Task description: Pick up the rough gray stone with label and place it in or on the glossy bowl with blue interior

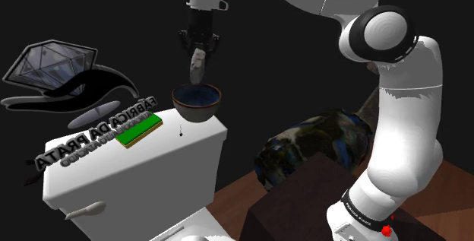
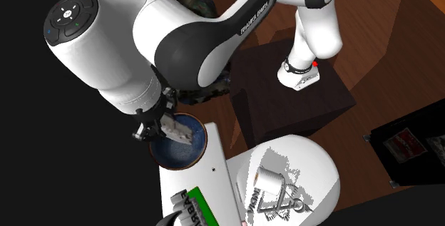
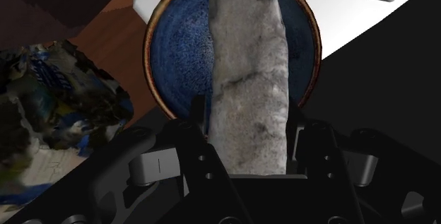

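A rough gray stone (image 3: 251, 74), long and narrow, is clasped between my black fingers (image 3: 196, 120); my gripper (image 3: 249, 120) is shut on it. In the shoulder view the stone (image 1: 197, 65) hangs end-down from the gripper (image 1: 199, 49), just above the bowl (image 1: 197, 101). The bowl (image 3: 177, 46) is glossy, with a brown rim and a blue inside, and stands on the white toilet tank lid (image 1: 144, 160). In the second exterior view the stone (image 2: 178, 130) is over the bowl (image 2: 182, 152), apart from its bottom.
A green-topped flat block (image 1: 139, 129) and raised lettering (image 1: 83, 144) lie on the tank beside the bowl. A crumpled dark blue-patterned mass (image 1: 311, 144) sits between tank and stand (image 1: 304, 209). The toilet seat lid (image 2: 285, 182) carries a paper roll picture. Wooden floor lies below.
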Robot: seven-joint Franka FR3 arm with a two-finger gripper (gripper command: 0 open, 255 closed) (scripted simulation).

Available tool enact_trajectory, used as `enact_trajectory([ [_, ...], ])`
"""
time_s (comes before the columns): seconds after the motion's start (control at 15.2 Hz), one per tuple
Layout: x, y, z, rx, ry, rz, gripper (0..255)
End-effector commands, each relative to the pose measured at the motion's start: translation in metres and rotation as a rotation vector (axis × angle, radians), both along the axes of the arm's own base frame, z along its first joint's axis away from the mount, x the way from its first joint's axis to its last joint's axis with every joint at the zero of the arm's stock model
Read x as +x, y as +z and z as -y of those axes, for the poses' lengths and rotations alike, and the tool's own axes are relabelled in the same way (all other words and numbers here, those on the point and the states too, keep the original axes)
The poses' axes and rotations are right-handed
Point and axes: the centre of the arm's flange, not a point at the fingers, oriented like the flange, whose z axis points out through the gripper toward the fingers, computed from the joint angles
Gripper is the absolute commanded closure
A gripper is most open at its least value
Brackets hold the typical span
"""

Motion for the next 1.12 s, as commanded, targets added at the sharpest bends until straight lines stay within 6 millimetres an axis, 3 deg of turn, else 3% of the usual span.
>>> enact_trajectory([
  [0.0,-0.001,-0.012,-0.001,0.001,0.000,0.001,255],
  [0.66,-0.001,-0.064,-0.001,0.001,0.000,0.001,255],
  [1.06,-0.001,-0.065,-0.001,0.001,0.000,0.001,255],
])
